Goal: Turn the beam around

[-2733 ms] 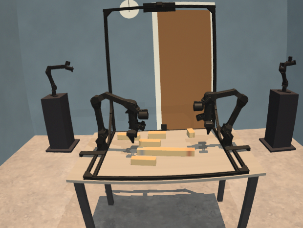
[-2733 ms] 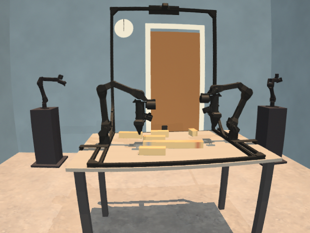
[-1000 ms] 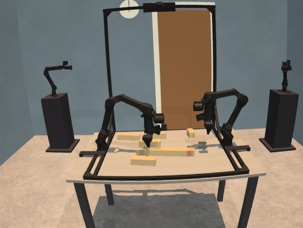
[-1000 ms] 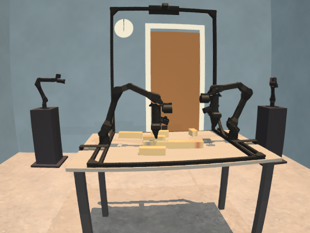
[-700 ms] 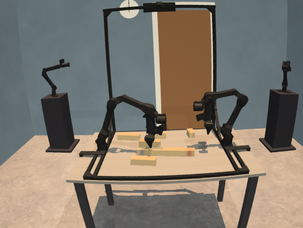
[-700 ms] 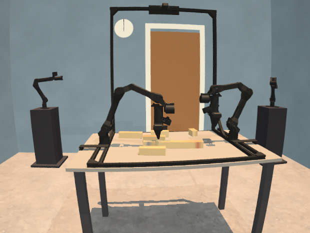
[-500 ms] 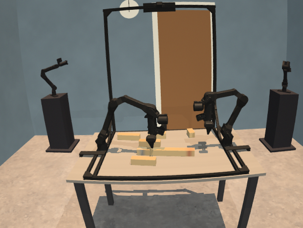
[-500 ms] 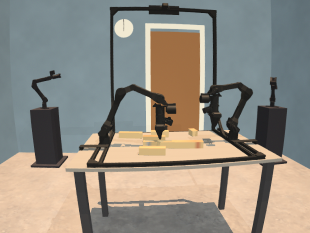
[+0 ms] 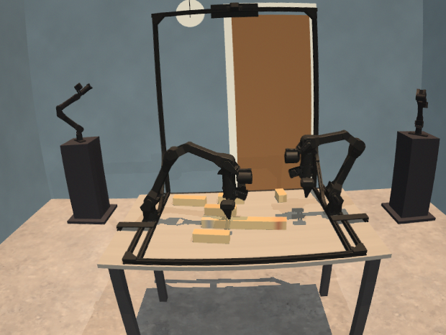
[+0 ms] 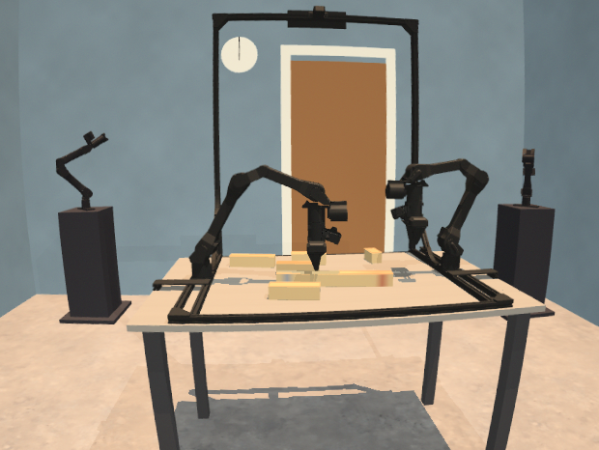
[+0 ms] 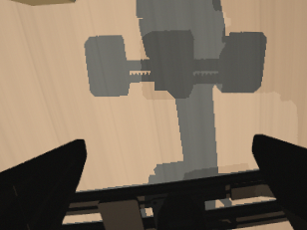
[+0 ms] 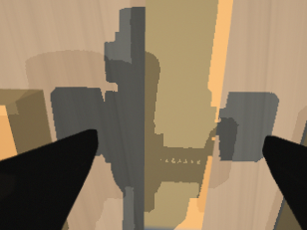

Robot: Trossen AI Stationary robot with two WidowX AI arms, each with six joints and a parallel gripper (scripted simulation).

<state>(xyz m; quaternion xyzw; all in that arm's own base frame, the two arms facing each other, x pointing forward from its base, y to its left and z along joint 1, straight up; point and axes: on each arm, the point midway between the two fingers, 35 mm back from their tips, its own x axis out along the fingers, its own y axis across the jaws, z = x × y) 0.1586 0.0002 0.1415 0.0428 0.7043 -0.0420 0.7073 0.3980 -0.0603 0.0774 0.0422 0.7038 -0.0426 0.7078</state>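
Closest in on the desk (image 9: 288, 244) (image 10: 386, 299), here's a short timber block (image 9: 211, 236) (image 10: 294, 291), lying lengthwise just in front of the beam's blue-marked end. Right behind it comes the beam (image 9: 257, 223) (image 10: 353, 279) (image 12: 181, 99) itself, down low at desk level and roughly parallel to that block, blue band toward the right arm's side, red band toward the left arm's. Over the beam, nearer its blue end, hangs the right end effector (image 9: 228, 218) (image 10: 316, 269) (image 12: 179, 140), fingers wide open, the timber running through the gap between them in its wrist view, nothing gripped! Just past the beam sits a middle block (image 9: 216, 210) (image 10: 294, 266), laid the same way. Farther back, a back block (image 9: 189, 200) (image 10: 251, 260) lies lengthwise, and beside it another, partly hidden block (image 9: 220, 198) (image 10: 299, 256) shows behind the right end effector. Well apart from those, a block turned end-on (image 9: 280, 195) (image 10: 372, 255) sits on the left arm's side. And there's the left end effector (image 9: 306, 196) (image 10: 414, 245) (image 11: 168, 144), pointing down above the desk, open too and holding nothing, well apart from the beam.
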